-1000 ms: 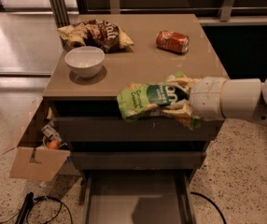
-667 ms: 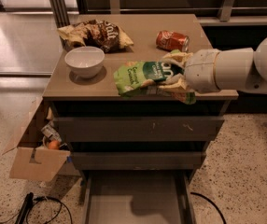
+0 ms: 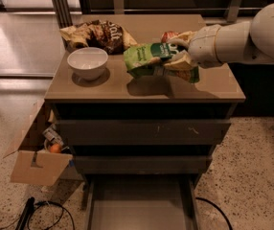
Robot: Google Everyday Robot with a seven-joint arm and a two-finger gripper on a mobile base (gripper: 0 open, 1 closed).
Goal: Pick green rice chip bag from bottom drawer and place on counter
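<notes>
**Green bag carried in over the counter**

A second ago the green chip bag (image 3: 146, 60) hung in front of the counter's (image 3: 103, 89) front edge, level with the top drawer. It then rose to that edge. Now it is farther back, above the middle of the counter and a little toward the right edge, casting a shadow on the surface below. The gripper (image 3: 176, 54) reaches in from the right edge, and its jaws pinch the right end of the bag. The bag lies roughly level, with its free end pointing toward the bowl (image 3: 87, 63).

The bowl, the brown chip bag (image 3: 101, 35) at the back left corner and the red can (image 3: 167, 34) toward the back right have not moved. The bottom drawer (image 3: 139, 202) is still pulled out.

The green bag has a dark green label with white lettering too small to read. The brown bag shows large white letters that look like "salt".
</notes>
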